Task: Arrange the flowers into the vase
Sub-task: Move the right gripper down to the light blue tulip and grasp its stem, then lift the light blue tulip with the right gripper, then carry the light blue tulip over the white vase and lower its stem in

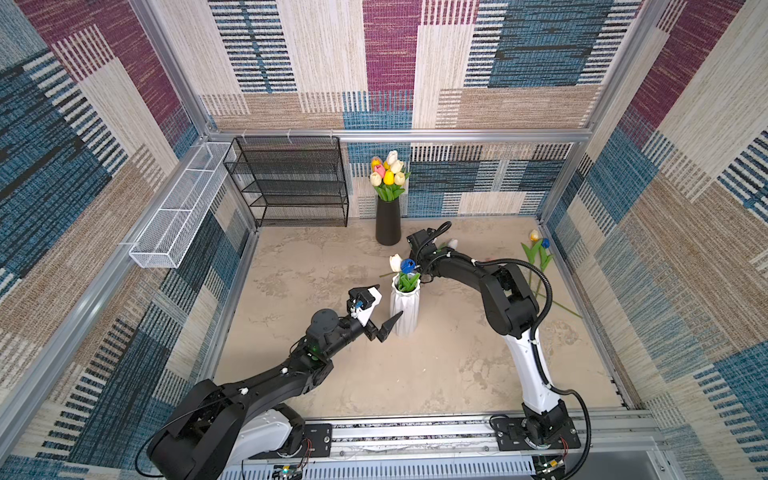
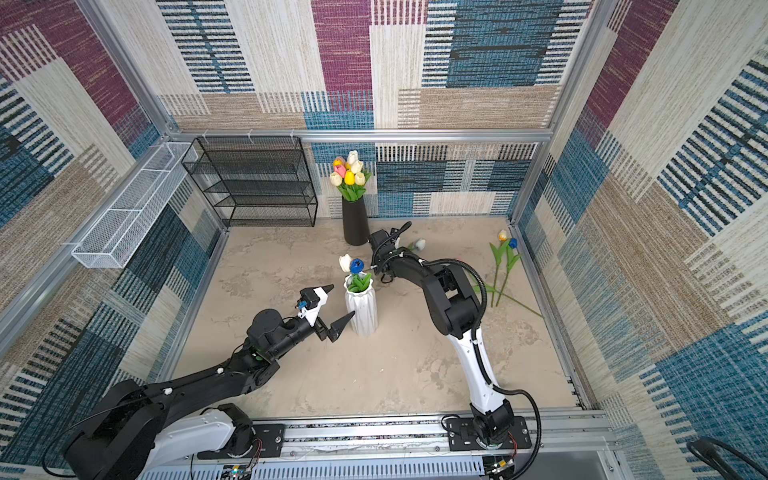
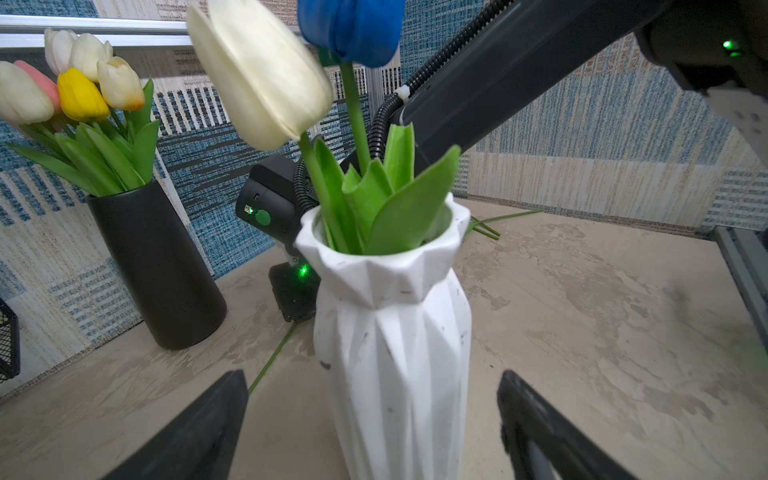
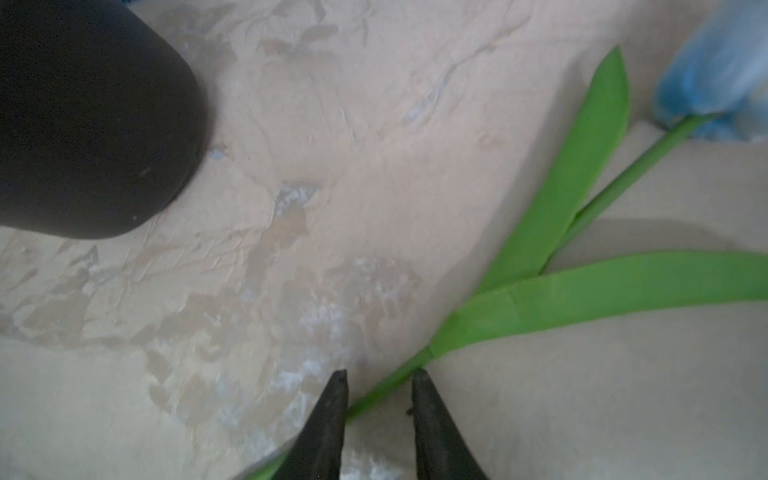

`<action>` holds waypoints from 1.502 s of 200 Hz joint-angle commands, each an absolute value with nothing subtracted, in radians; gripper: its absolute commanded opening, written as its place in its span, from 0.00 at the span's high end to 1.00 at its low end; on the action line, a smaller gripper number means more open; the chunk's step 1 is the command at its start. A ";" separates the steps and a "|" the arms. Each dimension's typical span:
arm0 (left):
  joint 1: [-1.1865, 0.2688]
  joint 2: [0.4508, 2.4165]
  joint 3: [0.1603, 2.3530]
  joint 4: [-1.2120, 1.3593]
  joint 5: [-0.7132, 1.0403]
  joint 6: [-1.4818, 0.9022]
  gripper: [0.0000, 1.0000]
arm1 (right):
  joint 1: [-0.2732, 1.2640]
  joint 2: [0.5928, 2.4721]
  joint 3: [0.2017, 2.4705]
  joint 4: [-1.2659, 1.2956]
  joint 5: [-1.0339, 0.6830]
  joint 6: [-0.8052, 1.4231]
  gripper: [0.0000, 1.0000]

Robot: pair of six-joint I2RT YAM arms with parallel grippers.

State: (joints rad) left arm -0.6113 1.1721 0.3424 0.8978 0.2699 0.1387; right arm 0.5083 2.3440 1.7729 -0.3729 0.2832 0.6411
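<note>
Left gripper (image 1: 389, 299) gapes empty; right gripper (image 4: 380, 374), ajar, straddles stem (image 4: 615, 187) on beige tabletop (image 4: 291, 166).

Both top views looked steeply down from high above the table's (image 1: 457, 374) near edge toward the back wall (image 1: 374, 62), far enough off to hold the whole enclosure. The left wrist view sat low and close before the white vase (image 3: 390, 332), looking nearly level past it to the black vase (image 3: 158, 266). The right wrist view hung very near the table, looking almost straight down on a pale blue tulip (image 4: 715, 75) near the black vase's base, so all 4 views shared that vase.
</note>
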 commanded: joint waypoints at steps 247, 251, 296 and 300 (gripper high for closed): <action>-0.612 1.109 0.351 0.855 0.287 0.175 0.03 | 0.370 1.714 1.085 -0.190 -0.032 0.200 1.00; -0.612 1.108 0.349 0.853 0.287 0.176 0.03 | 0.370 1.697 1.077 -0.181 -0.028 0.202 1.00; -0.612 1.098 0.355 0.857 0.294 0.169 0.03 | 0.368 1.420 1.021 0.019 -0.126 0.226 1.00; -0.612 1.097 0.355 0.859 0.296 0.169 0.03 | 0.368 1.392 1.009 0.057 -0.151 0.236 1.00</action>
